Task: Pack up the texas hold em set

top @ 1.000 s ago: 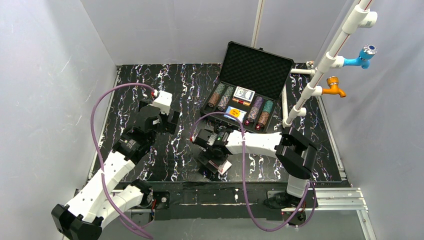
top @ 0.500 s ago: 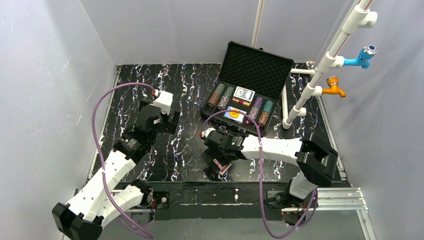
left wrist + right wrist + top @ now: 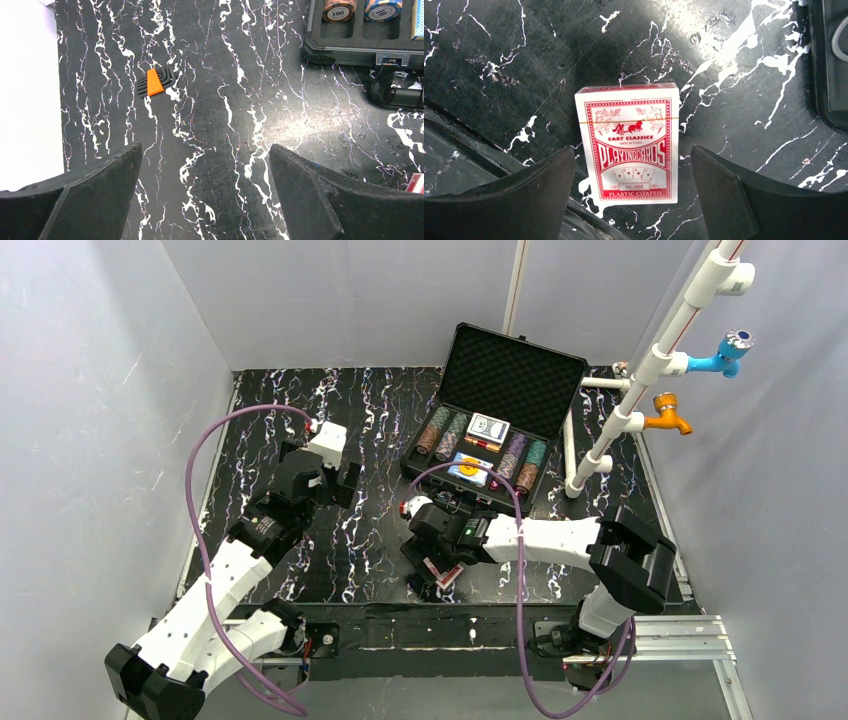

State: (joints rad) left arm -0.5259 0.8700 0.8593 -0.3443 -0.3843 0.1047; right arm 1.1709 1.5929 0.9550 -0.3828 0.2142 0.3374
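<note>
Black, white-veined table top (image 3: 350, 540) carries: red card deck (image 3: 628, 145) flat between the spread fingers of the right gripper (image 3: 632, 160), touching neither; orange-and-black hex key set (image 3: 156, 81) ahead-left of the left gripper (image 3: 205, 150); black case (image 3: 512, 368), lid up, ahead-right.

A: What do the arms look like?
B: The left arm (image 3: 225, 585) and right arm (image 3: 550, 533) have white shells with chunky black joints.
A: Any cables?
B: A purple cable (image 3: 258, 408) loops along each. The fingers (image 3: 320, 200) are matte black wedges.
</note>
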